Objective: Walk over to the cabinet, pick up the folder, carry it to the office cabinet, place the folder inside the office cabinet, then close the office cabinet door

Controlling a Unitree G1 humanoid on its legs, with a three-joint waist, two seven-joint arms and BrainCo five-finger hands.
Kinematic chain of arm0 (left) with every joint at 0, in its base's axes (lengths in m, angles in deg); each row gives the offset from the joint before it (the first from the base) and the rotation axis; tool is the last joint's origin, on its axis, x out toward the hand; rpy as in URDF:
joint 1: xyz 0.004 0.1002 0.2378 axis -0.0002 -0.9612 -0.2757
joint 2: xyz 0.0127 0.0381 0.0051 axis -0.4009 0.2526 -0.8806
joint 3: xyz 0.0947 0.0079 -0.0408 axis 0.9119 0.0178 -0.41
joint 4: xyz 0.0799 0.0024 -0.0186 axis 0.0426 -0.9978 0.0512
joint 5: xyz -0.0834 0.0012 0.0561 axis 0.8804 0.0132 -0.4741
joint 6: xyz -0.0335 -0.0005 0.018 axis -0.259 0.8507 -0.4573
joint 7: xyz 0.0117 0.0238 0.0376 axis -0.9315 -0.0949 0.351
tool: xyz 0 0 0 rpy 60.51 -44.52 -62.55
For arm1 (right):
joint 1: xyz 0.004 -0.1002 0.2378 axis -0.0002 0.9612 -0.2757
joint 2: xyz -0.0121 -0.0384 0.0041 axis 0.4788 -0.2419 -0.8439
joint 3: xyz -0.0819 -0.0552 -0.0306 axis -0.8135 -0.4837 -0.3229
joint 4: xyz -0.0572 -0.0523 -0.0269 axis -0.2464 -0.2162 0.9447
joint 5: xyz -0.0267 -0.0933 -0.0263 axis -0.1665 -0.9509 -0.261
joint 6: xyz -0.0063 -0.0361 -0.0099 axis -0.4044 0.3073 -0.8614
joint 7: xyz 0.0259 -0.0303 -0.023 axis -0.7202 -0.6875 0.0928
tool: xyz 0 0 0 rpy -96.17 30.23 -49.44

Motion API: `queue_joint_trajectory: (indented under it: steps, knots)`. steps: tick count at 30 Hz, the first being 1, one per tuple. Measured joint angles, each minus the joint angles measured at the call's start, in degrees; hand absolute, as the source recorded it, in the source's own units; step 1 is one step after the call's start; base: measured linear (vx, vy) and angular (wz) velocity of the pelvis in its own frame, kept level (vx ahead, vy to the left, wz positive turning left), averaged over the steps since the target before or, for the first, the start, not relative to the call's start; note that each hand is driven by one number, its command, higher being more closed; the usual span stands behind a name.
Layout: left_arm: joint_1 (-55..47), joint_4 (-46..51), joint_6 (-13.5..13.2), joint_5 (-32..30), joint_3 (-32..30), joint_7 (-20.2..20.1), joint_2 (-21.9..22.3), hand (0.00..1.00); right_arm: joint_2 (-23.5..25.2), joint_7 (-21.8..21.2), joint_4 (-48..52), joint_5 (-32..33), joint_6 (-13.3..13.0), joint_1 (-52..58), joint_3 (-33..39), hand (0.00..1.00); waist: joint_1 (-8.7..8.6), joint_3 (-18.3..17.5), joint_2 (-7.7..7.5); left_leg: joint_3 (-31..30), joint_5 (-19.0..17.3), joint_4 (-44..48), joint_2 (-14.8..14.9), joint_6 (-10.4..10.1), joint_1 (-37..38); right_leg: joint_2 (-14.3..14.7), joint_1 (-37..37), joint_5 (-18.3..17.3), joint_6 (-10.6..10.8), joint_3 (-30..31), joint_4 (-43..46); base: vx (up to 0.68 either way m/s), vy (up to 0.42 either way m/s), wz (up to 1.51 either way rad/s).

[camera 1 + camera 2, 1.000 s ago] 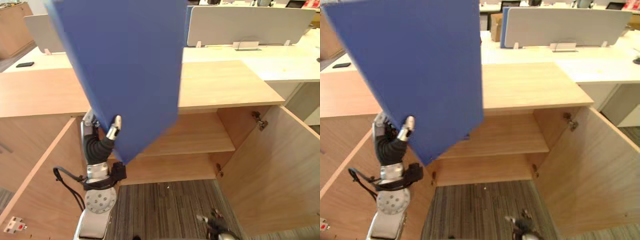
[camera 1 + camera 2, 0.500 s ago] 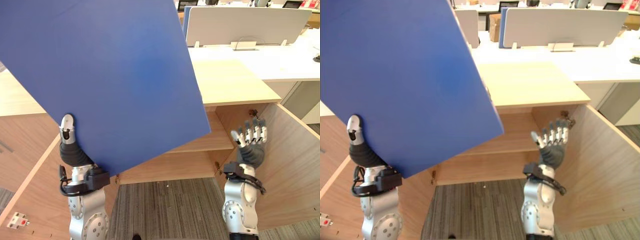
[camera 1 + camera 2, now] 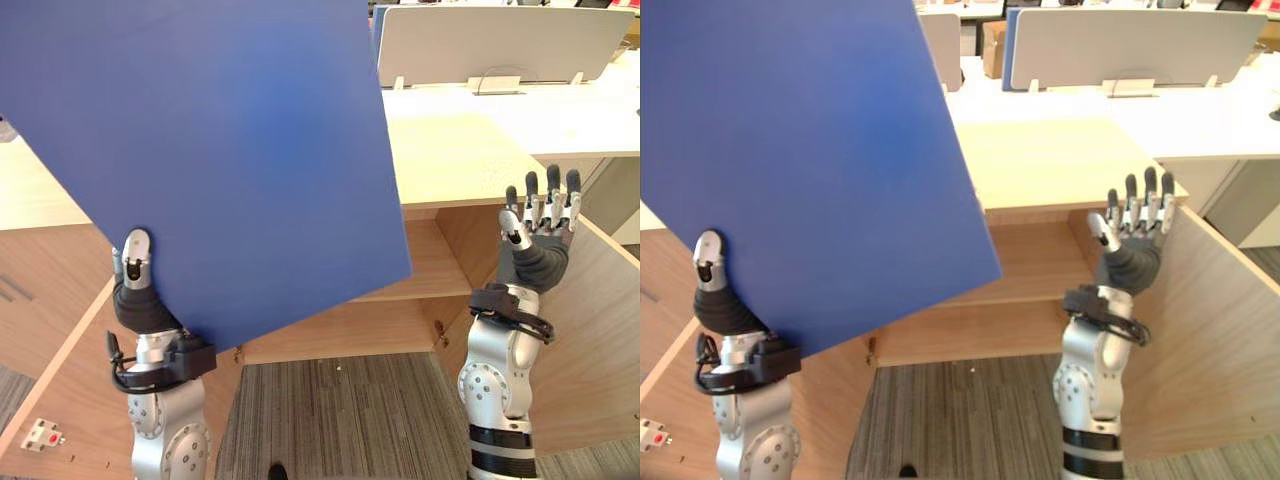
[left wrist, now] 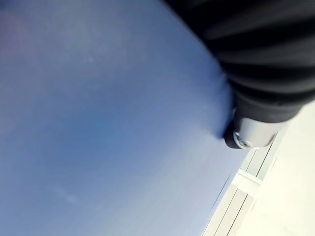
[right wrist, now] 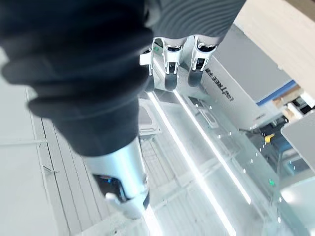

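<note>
The office cabinet (image 3: 465,160) stood open, with its right door (image 3: 600,330) swung out. On the visible part of its shelf (image 3: 432,272) we saw nothing, and the rest lay hidden behind the folder (image 3: 220,150). The folder hung tilted in the air before the cabinet. We judged it light, stiff and smooth-faced, so liable to slip; take hold near a lower corner. The right hand (image 3: 540,230) was raised beside the right door, fingers straight, holding nothing. The left hand (image 3: 135,262) pinched the folder's left edge, thumb on the near face, fingers hidden behind.
</note>
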Motion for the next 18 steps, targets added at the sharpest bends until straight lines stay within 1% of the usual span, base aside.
queue_joint_trajectory:
  steps: [1, 2, 3, 5, 8, 12, 14, 18]
  knots:
    - [0.0, 0.0, 0.0, -1.0, 0.0, -0.3, 0.0, 1.00, -0.7, -2.7, 0.0, 3.7, 0.3, -0.8, -0.9, 0.00, -0.01, 0.0, -0.01, 0.0, 0.0, 0.0, 0.0, 0.0, 0.0, 0.0, 0.0, 0.0, 0.0, 0.0, 0.0, 0.00, 0.000, 0.00]
    - [0.0, 0.0, 0.0, -1.3, 0.0, -0.5, 0.0, 1.00, -1.1, -3.9, 0.0, 5.2, 0.5, -1.3, -1.5, 0.00, -0.01, 0.0, -0.01, 0.0, 0.0, 0.0, 0.0, 0.0, 0.0, 0.0, 0.0, 0.0, 0.0, 0.0, 0.0, 0.00, 0.000, 0.00]
    - [0.0, 0.0, 0.0, -2.2, 0.0, -0.9, 0.0, 1.00, -1.9, -6.2, 0.0, 7.8, 0.9, -2.3, -2.8, 0.00, 0.01, 0.0, -0.02, 0.0, 0.0, 0.0, 0.0, 0.0, 0.0, 0.0, 0.0, 0.0, 0.0, 0.0, 0.0, 0.00, 0.000, 0.00]
    - [0.0, 0.0, 0.0, -3.3, 0.0, -1.2, -0.1, 1.00, -2.6, -9.2, 0.0, 11.0, 1.4, -4.0, -4.6, 0.00, 0.05, 0.1, -0.04, 0.0, 0.0, 0.0, 0.0, 0.0, 0.0, 0.0, 0.0, 0.0, 0.0, 0.0, 0.0, 0.00, 0.000, 0.00]
    - [0.0, -0.2, 0.0, -4.6, -0.1, -1.3, -0.1, 1.00, -3.9, -12.6, 0.0, 15.1, 2.5, -6.0, -7.7, 0.00, 0.16, 0.2, -0.09, 0.0, 0.1, 0.0, 0.0, 0.0, 0.0, 0.0, 0.0, 0.0, 0.0, 0.0, 0.0, 0.00, 0.000, 0.00]
    - [0.1, -2.1, 0.0, -5.9, -0.2, -1.3, -0.2, 1.00, -6.5, -15.1, -0.1, 17.0, 4.4, -7.1, -12.1, 0.00, 0.33, 0.2, -0.08, 0.0, 0.1, 0.0, 0.1, 0.0, 0.0, 0.0, -0.1, 0.0, 0.0, 0.0, 0.1, 0.00, 0.000, 0.00]
    - [0.1, -3.0, 0.0, -7.7, 0.1, -1.3, -0.3, 1.00, -7.6, -16.8, -0.3, 18.8, 5.8, -8.3, -15.3, 0.00, 0.29, 0.2, -0.07, 0.0, 0.2, 0.0, 0.1, 0.0, 0.0, 0.1, -0.1, 0.0, 0.0, 0.0, 0.2, 0.00, 0.000, 0.00]
    - [0.3, -3.1, 0.0, -10.4, 1.4, -1.1, -1.6, 1.00, -10.3, -17.7, -2.4, 19.5, 7.8, -11.2, -20.1, 0.00, 0.28, 0.2, -0.07, 0.0, 0.3, 0.0, 0.1, 0.0, 0.0, 0.1, -0.2, 0.0, 0.0, 0.0, 0.5, 0.00, 0.000, 0.00]
